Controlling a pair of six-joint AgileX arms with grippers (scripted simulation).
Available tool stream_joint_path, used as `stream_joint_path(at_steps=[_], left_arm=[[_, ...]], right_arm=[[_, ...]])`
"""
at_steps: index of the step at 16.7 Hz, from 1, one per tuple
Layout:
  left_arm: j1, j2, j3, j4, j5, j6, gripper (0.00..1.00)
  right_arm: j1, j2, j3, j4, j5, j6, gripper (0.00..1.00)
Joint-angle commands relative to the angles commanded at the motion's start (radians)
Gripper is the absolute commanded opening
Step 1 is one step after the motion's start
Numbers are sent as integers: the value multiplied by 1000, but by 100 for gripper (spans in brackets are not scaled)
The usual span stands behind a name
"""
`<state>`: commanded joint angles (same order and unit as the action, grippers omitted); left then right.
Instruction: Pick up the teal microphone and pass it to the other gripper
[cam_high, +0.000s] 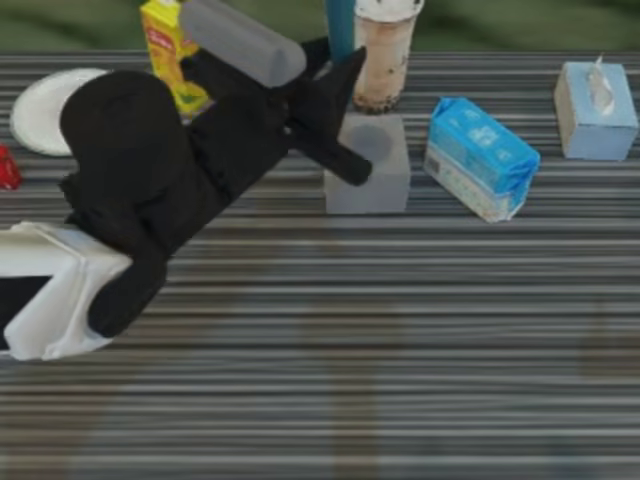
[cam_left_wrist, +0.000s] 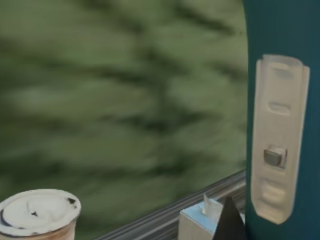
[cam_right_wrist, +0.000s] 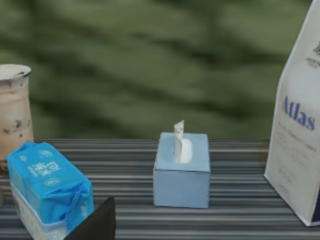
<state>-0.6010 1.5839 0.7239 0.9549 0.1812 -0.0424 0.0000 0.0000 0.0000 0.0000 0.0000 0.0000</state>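
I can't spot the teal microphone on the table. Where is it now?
The teal microphone is at the far edge of the top view, between the juice carton and the drink cup, in the left gripper.

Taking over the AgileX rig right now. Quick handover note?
Left gripper: reached out to the back of the table, over the grey block, holding the teal microphone. The handle stands upright close to its wrist camera, pale switch strip facing it.
Right gripper: out of the top view, low near the table's right side, facing the tissue box. It is not near the microphone.
Done: left arm has lifted the microphone.
Left: bring both grippers together, and pass it to the right one.
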Motion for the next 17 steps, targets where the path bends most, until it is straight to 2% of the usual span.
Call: stream_joint_path(at_steps=[2, 13, 17], left_arm=[[-25, -12, -7, 7, -25, -5, 0], [-25, -12, -7, 7, -25, -5, 0], [-25, -12, -7, 7, -25, -5, 0]], right_arm=[[0, 0, 0, 0, 0, 0, 100], [1, 2, 1, 1, -1, 0, 100], [60, 110, 75, 41, -36, -12, 100]])
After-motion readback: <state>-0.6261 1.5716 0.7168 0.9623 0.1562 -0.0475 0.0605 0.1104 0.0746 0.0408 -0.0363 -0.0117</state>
